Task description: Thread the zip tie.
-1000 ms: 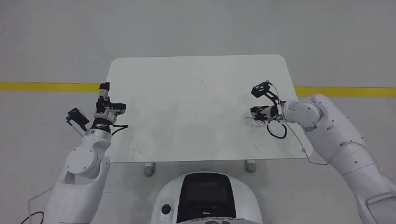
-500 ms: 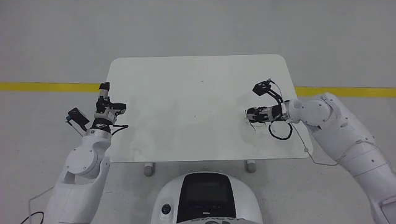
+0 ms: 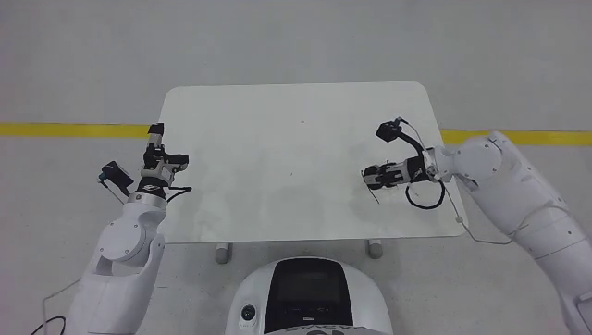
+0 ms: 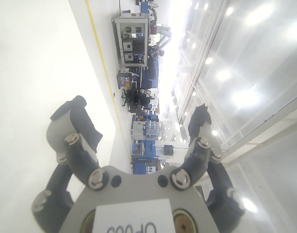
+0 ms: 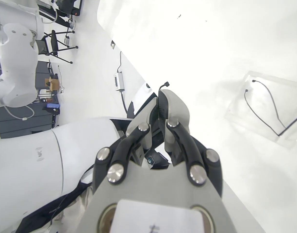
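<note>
I have the white rectangular table below. My left gripper gapes wide, holding nothing, just off its edge. My right gripper is clamped tight. A clear flat plastic packet lies to one side of it. The thin black zip tie runs across the clamped fingers, head poking just past the fingertips.

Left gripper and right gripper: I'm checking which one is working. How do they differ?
The left gripper is open and empty; the right gripper is shut on a thin black zip tie. The left gripper is by the table's left edge; the right gripper is over its right part. Both look alike in build.
</note>
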